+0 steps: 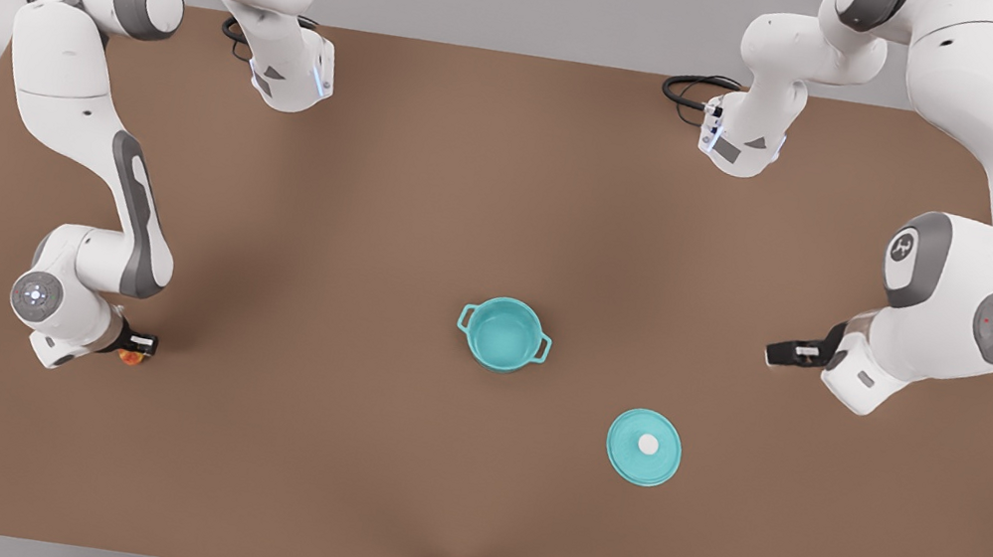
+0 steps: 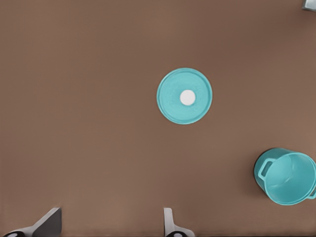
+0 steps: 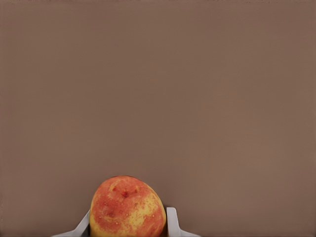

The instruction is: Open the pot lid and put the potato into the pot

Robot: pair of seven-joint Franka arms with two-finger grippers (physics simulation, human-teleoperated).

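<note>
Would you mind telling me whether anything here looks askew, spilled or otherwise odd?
Nothing stands out. The pot stands upright and open, the pot lid lies flat beside it, the right gripper grips the potato, and the left gripper is open.

On the brown table (image 1: 384,229), the open teal pot (image 1: 503,334) stands near the middle. The pot lid (image 1: 644,446) lies flat to its near right, apart. At the front view's left, the right gripper (image 1: 134,351) pinches the potato (image 1: 131,357). The left gripper (image 1: 782,353) hovers at the right.
</note>
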